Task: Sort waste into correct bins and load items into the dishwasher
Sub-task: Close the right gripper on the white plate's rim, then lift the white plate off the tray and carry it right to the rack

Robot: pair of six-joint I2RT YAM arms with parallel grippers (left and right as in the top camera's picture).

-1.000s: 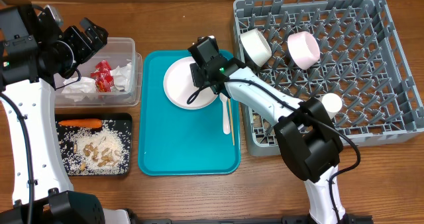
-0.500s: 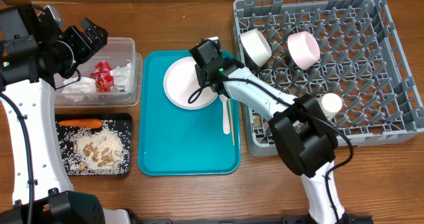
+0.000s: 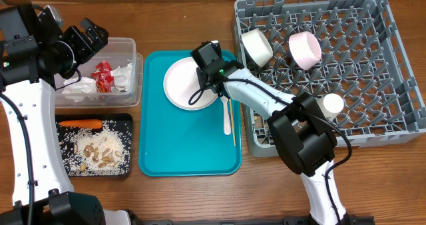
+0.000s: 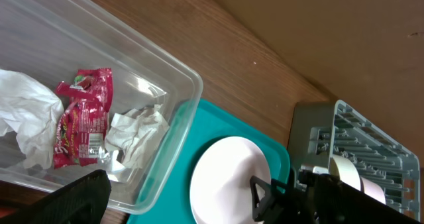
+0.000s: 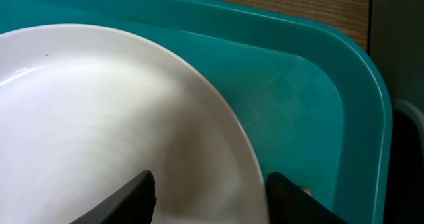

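A white plate lies on the teal tray. My right gripper is open and straddles the plate's right rim, one finger inside and one outside. A white fork and a wooden stick lie beside the plate. My left gripper is open and empty above the clear tub, which holds a red wrapper and napkins. The black tray holds a carrot and rice scraps.
The grey dish rack at the right holds a white bowl, a pink bowl and a white cup. The teal tray's right edge lies close to the rack.
The right arm's elbow has shifted slightly left while its gripper stays at the plate's rim. The left arm has not moved.
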